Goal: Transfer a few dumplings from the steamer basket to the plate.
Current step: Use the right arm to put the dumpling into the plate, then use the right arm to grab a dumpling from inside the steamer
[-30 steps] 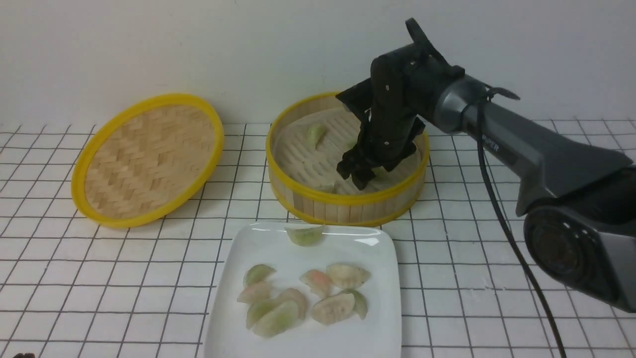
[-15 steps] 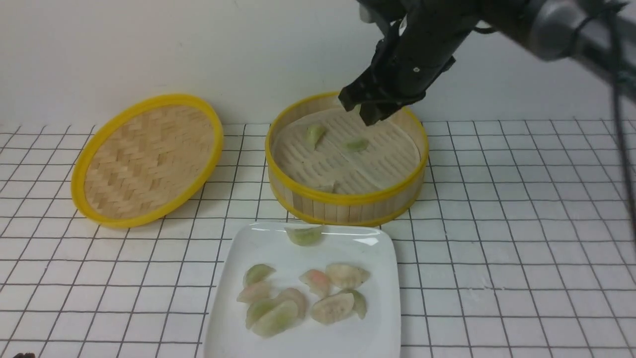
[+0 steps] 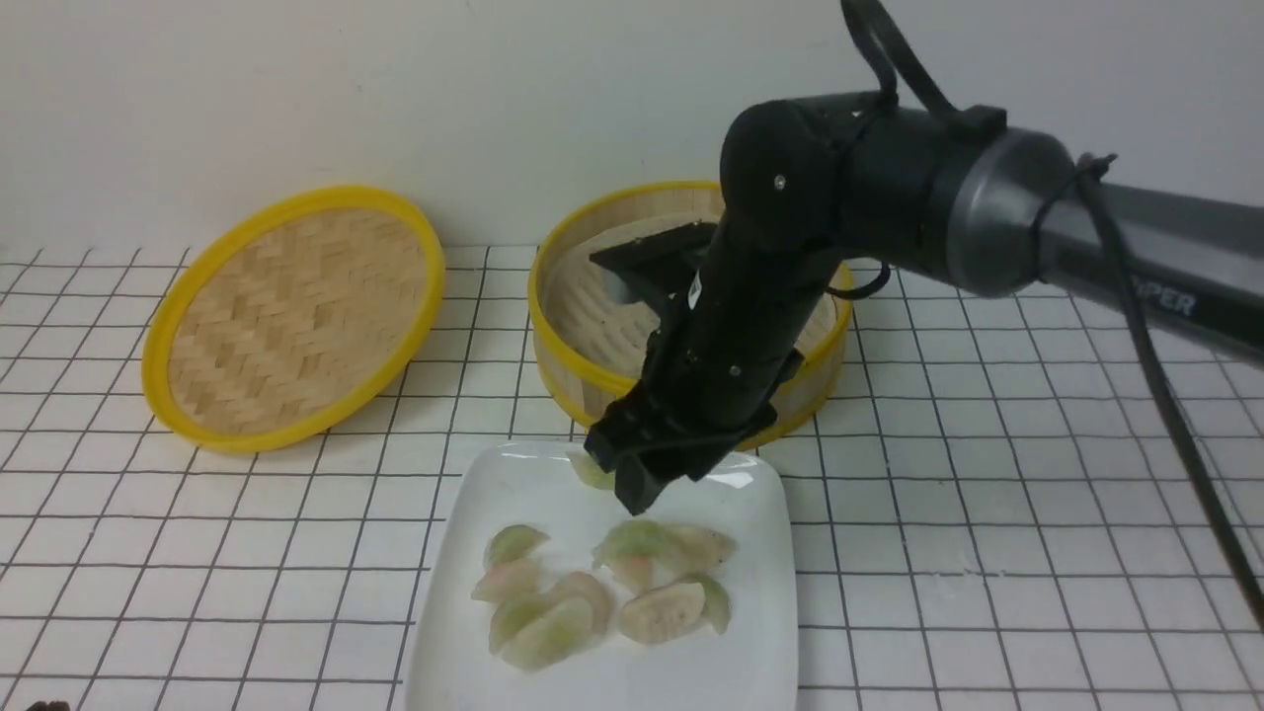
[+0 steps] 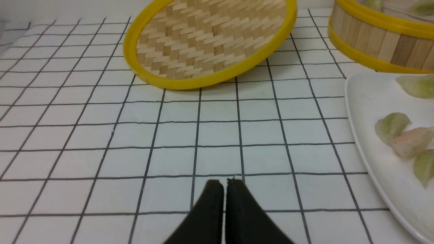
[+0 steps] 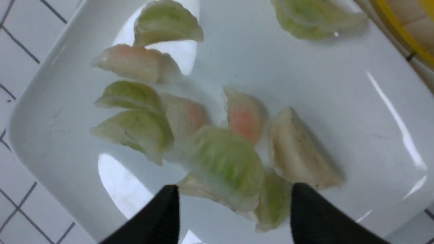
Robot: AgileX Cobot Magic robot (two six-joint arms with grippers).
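Dumplings (image 3: 549, 634) already lie grouped on the plate (image 3: 731, 670); a blurred green one (image 5: 225, 159), apparently just released, shows below the opened right gripper (image 5: 236, 189). The left gripper (image 4: 225, 184) is closed, empty. At least two pieces (image 4: 423, 7) remain in the basket (image 3: 555, 341), so "a few" looks met.

My right arm (image 3: 997, 207) comes in from the right edge of the front view, slants inward, then bends at its dark wrist (image 3: 780, 188) so that my right gripper (image 5: 235, 203) points down and toward the lower left, near the middle of the frame. Its jaws stand wide apart, nothing gripped between them. A black cable (image 3: 1175, 405) hangs off that forearm toward the lower right. In the left wrist view, my left gripper (image 4: 225, 193) shows at the bottom centre, its two dark jaws drawn together side by side.
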